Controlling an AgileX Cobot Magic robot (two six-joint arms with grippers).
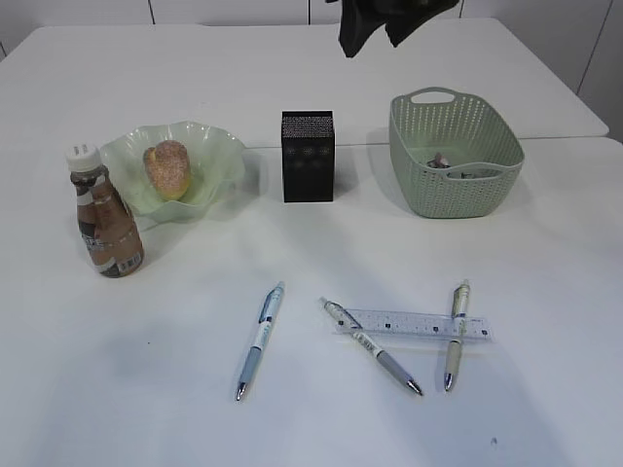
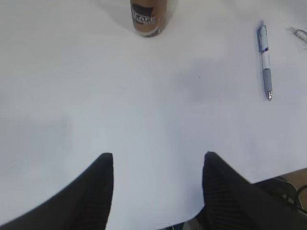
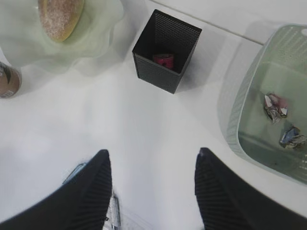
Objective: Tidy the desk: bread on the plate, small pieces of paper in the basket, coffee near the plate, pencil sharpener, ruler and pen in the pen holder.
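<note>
The left gripper (image 2: 158, 165) stands with its jaws wide apart and nothing between them, hanging over a bare stretch of the desk (image 2: 144, 105) near its front edge. Beyond it, at the far edge of the left wrist view, is the base of the coffee bottle (image 2: 148, 18), and off to the right lies a blue-grey pen (image 2: 264, 60). The right gripper (image 3: 152, 165) is likewise spread wide and empty, above the table just on the near side of the pen holder (image 3: 165, 52), which stands upright with a small red thing (image 3: 164, 61) at its bottom, likely the pencil sharpener. To the right of the holder is the basket (image 3: 235, 110), with two crumpled paper scraps (image 3: 276, 106) inside. To the far left the bread (image 3: 60, 17) sits on the plate (image 3: 96, 38), and the coffee stands upright just left of and nearer than the plate. In the exterior view three pens remain on the near part of the table: the blue-grey one on the left, one in the middle (image 1: 374, 347) and one on the right (image 1: 455, 334). The clear ruler (image 1: 414, 324) lies flat between the last two, touching or crossing both.
</note>
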